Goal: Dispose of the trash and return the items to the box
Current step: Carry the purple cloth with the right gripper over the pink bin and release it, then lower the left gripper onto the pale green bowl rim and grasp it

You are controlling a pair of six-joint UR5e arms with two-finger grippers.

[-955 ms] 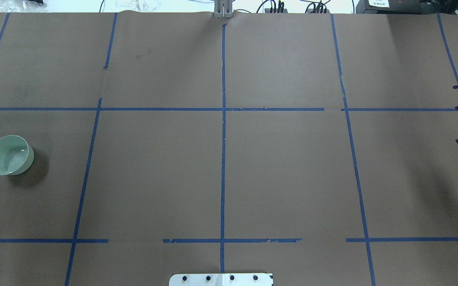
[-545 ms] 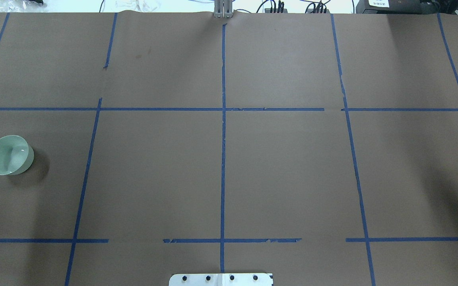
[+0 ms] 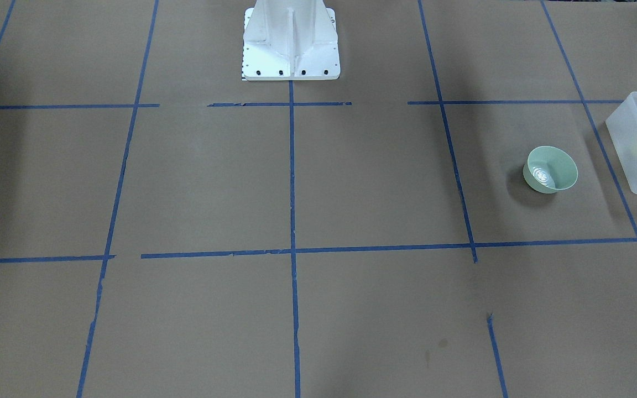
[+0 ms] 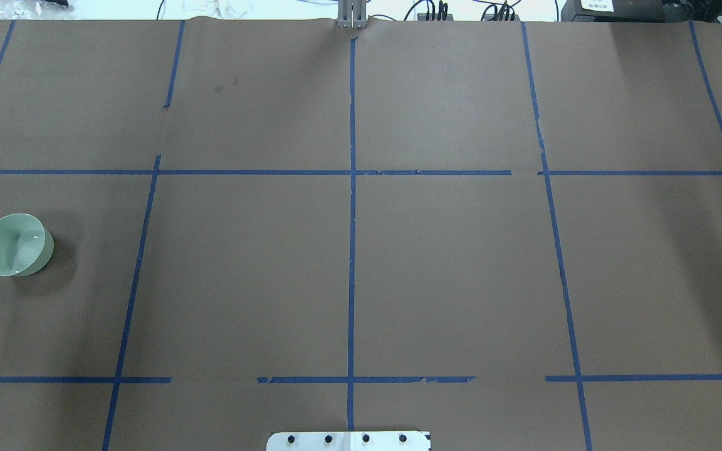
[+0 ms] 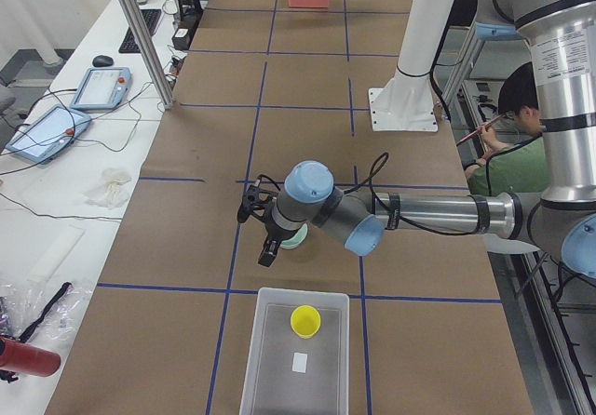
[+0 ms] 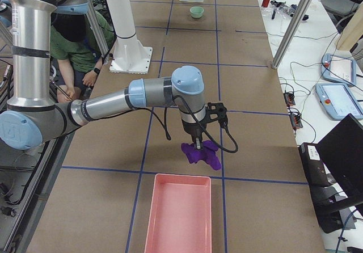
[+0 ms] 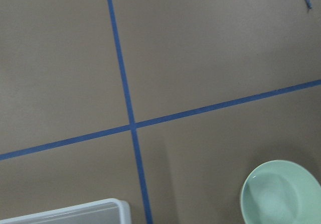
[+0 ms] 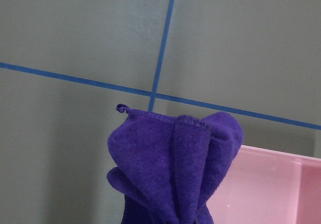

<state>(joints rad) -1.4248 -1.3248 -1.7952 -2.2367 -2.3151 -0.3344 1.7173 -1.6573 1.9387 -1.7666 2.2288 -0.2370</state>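
With the purple cloth (image 6: 201,154) held in the closed right gripper (image 6: 197,142), and the pink tray (image 6: 177,219) just ahead, it should clear the near rim before releasing; the mint-green bowl (image 4: 15,244) sits beside the left gripper (image 5: 267,253), whose opening is unclear.

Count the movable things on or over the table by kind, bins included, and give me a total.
Bins: 2 (frosted-white box, pink bin)
Cups: 1 (yellow cup)
Bowls: 1 (green bowl)
Cloths: 1 (purple cloth)
Total: 5
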